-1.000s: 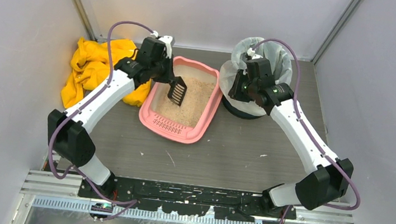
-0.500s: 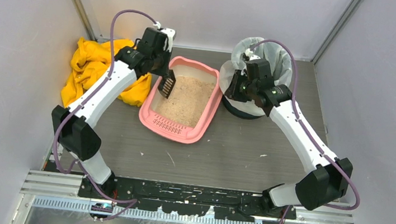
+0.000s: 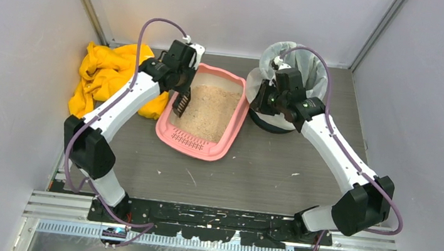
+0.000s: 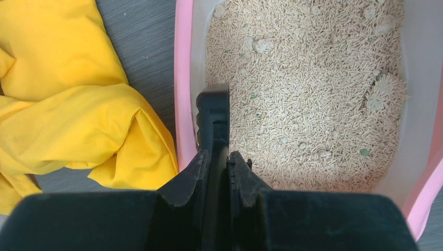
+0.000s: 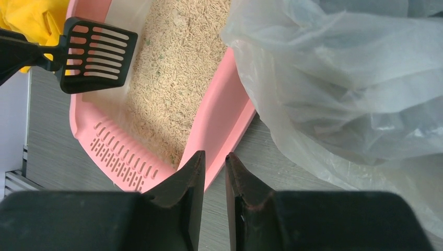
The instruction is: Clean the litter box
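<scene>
The pink litter box (image 3: 230, 134) sits mid-table with beige litter (image 3: 209, 108) in it and its slotted lip toward the arms. My left gripper (image 3: 179, 88) is shut on the handle of a black slotted scoop (image 3: 181, 103). It holds the scoop edge-on above the litter by the box's left wall (image 4: 183, 94). In the left wrist view the scoop (image 4: 213, 117) runs forward from my gripper (image 4: 218, 155), and pale clumps (image 4: 377, 97) lie in the litter. My right gripper (image 5: 214, 155) hangs between box rim (image 5: 222, 125) and bin liner, jaws nearly together with nothing between them.
A round bin with a clear plastic liner (image 3: 299, 65) stands right of the box; the liner (image 5: 339, 78) fills the right wrist view's right side. A crumpled yellow cloth (image 3: 106, 74) lies left of the box, close to its wall (image 4: 68, 104). Small specks dot the table front.
My left arm swung the scoop from over the litter toward the box's left wall and turned it a little more edge-on. The right arm barely moved.
</scene>
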You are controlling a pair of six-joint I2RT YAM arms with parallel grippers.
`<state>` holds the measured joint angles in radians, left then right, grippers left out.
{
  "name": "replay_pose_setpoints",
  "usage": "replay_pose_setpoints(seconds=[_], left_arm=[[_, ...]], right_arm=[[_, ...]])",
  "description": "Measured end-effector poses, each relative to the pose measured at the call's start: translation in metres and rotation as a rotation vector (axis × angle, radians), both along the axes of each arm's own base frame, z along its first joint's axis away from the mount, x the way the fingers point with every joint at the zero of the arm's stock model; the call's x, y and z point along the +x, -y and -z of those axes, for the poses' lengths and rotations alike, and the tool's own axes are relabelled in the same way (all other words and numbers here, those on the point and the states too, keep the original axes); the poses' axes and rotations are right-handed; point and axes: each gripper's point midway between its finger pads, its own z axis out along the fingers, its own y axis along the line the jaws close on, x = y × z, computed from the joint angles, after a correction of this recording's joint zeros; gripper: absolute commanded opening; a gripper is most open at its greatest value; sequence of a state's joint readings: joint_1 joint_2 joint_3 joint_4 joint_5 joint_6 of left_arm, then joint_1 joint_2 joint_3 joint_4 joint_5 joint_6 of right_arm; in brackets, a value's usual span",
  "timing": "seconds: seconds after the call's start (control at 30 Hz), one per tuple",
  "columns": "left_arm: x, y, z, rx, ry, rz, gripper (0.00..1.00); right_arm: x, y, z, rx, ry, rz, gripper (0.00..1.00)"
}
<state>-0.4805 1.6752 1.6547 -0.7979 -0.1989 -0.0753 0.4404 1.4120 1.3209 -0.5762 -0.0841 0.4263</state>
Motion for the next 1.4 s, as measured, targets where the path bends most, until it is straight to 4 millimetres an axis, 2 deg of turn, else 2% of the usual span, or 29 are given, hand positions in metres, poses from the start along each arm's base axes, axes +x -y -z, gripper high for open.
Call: replay_pose_setpoints(seconds=[0.13, 0.37, 0.43, 0.67, 1.07, 1.2, 1.4], left_arm=[[0.000, 0.003, 0.008, 0.044, -0.005, 0.005, 0.00], [0.010, 0.004, 0.045, 0.137, -0.054, -0.028, 0.00], [0.014, 0.006, 0.049, 0.163, -0.053, -0.036, 0.00], [0.019, 0.016, 0.050, 0.143, -0.062, -0.055, 0.00], [0.019, 0.044, 0.043, -0.054, -0.134, -0.083, 0.00], [0.022, 0.042, 0.040, -0.105, -0.151, -0.104, 0.00], [0.033, 0.025, 0.040, -0.215, -0.191, -0.170, 0.00]], right_arm=[[-0.003, 0.003, 0.004, 0.017, -0.018, 0.014, 0.26], [0.002, 0.002, -0.001, 0.038, 0.000, 0.023, 0.26], [0.002, 0.002, -0.001, 0.040, 0.001, 0.022, 0.26], [0.003, 0.004, -0.001, 0.038, 0.002, 0.027, 0.26], [0.005, 0.007, -0.001, 0.035, 0.004, 0.030, 0.26], [0.005, 0.007, -0.001, 0.035, 0.003, 0.031, 0.26], [0.004, 0.007, 0.003, 0.033, -0.002, 0.031, 0.26]])
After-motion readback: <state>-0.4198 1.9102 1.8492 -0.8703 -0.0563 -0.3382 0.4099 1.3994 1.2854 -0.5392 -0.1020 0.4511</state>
